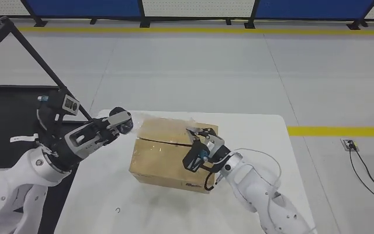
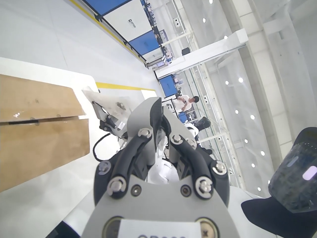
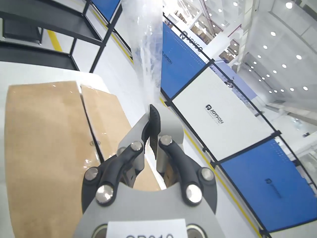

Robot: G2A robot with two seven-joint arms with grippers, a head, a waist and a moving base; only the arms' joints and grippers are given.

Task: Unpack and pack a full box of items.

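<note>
the thin clear plastic film (image 3: 146, 38) held taut above the closed brown cardboard box (image 1: 169, 161) in the middle of the white table (image 1: 257, 128) could tear or slip free under a harder pull, since the left gripper (image 2: 162, 120) and right gripper (image 3: 154, 122), raised at opposite box ends, each pinch it tight.

top view looking down, wrist views close behind jaws, seemingly tilted upward, sharing box (image 1: 160, 164)

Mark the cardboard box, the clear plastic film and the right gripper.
cardboard box (image 1: 163, 155): top view, on its near top flap.
clear plastic film (image 3: 146, 38): right wrist view, on the stretch rising from the fingertips.
right gripper (image 3: 157, 118): right wrist view, between its fingertips, shut on the film.
</note>
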